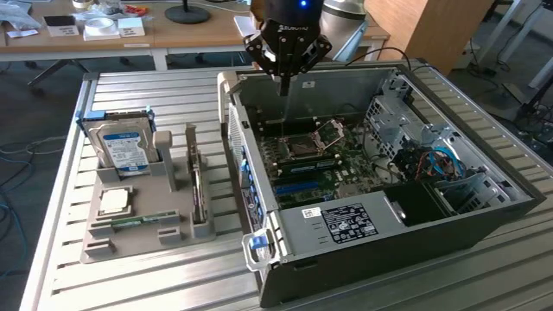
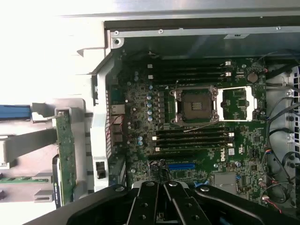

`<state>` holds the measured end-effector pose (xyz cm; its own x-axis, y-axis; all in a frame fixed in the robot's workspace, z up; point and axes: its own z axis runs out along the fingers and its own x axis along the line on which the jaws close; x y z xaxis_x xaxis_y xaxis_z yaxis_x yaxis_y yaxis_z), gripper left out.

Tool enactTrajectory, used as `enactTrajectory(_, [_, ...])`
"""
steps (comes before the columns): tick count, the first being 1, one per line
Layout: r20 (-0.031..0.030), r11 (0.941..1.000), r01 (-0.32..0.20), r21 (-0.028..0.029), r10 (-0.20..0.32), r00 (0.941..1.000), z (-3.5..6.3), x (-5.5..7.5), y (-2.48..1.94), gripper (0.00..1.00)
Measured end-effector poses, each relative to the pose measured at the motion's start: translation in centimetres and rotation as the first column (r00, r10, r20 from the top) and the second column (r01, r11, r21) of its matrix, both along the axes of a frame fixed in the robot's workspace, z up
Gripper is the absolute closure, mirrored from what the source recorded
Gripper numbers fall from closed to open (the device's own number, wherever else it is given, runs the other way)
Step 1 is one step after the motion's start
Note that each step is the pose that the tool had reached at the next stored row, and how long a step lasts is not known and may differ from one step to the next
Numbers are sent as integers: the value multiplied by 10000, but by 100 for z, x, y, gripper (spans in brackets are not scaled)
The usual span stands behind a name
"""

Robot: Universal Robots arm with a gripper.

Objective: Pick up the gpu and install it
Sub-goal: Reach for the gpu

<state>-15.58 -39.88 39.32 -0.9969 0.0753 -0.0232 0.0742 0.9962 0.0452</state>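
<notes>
Hanging empty, the gripper (image 1: 283,89) has its fingers pressed together with nothing between them. It sits over the 12 o'clock rim of the open computer case (image 1: 346,227), tips pointing down into it. In the wrist view the gripper (image 2: 164,197) hangs above the green motherboard (image 2: 197,140) and its CPU socket (image 2: 194,105).

A slatted metal table (image 1: 484,278) carries everything. At the case's 9 o'clock in the exterior view lies a grey holder tray (image 1: 129,243). A hard drive (image 1: 125,148) with a blue-white label stands at the tray's 11 o'clock.

The gpu (image 1: 197,188) stands on its long edge in a slot along the tray's 3 o'clock side, near the case wall and well apart from the gripper. Edge-on it reads as a slim dark strip, while the wrist view shows the gpu (image 2: 65,154) with a green board face dotted with small parts.

A processor chip (image 1: 115,201) lies at the tray's 9 o'clock, and a green memory stick (image 1: 138,221) lies just below it.
</notes>
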Motion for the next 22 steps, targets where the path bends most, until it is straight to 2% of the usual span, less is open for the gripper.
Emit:
enactTrajectory(15, [1,10000,0,0,0,10000,0,-2,0,89])
enactTrajectory(22, [1,10000,0,-1,0,10000,0,-72,0,89])
